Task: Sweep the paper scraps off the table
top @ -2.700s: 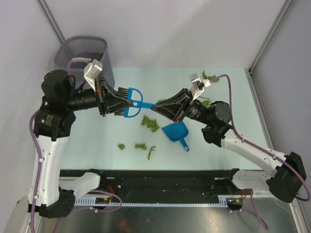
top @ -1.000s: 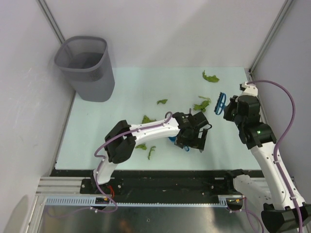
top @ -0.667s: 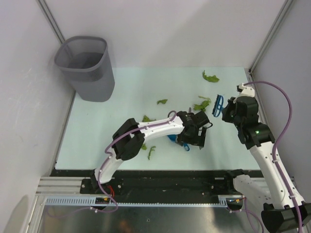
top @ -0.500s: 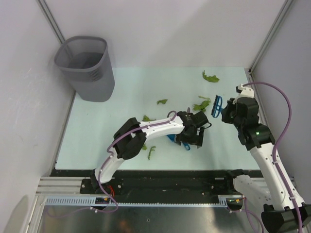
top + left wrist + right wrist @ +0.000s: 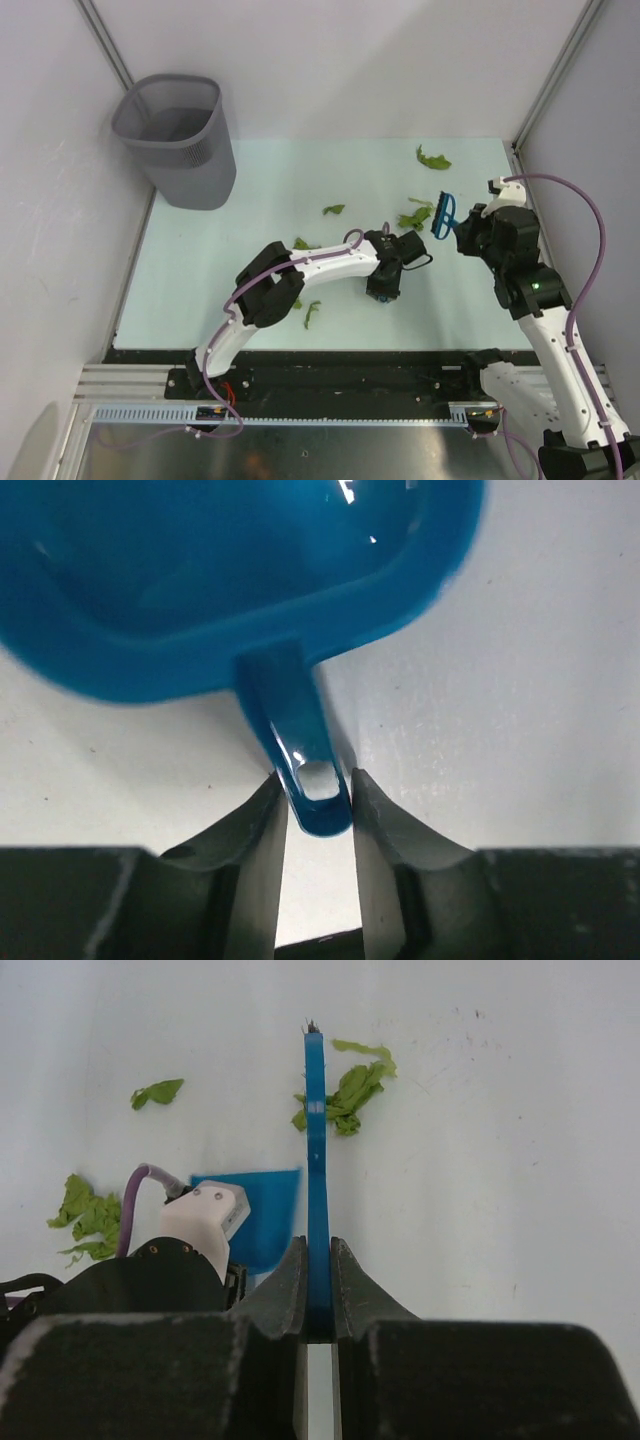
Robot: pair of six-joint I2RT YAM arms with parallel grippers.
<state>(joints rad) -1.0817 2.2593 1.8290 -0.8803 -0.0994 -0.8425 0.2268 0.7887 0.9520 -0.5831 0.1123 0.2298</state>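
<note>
Green paper scraps lie on the table (image 5: 260, 180): one at the back right (image 5: 433, 158), one mid-table (image 5: 334, 209), a clump (image 5: 415, 216) beside the brush, others near the front (image 5: 312, 313). My left gripper (image 5: 383, 285) points down at the blue dustpan (image 5: 230, 580). Its jaws (image 5: 318, 790) press both sides of the handle's tip (image 5: 305, 750). My right gripper (image 5: 462, 232) is shut on the blue brush (image 5: 441, 216), held edge-on (image 5: 315, 1160) above the clump of scraps (image 5: 345, 1090).
A grey mesh wastebasket (image 5: 180, 140) stands at the table's back left corner. White walls and metal posts close in the back and both sides. The left arm's wrist (image 5: 200, 1220) sits just left of the brush, over the dustpan (image 5: 255, 1215).
My left jaws have narrowed from wide open onto the dustpan handle. The right arm has carried the brush slightly left, toward the clump of scraps.
</note>
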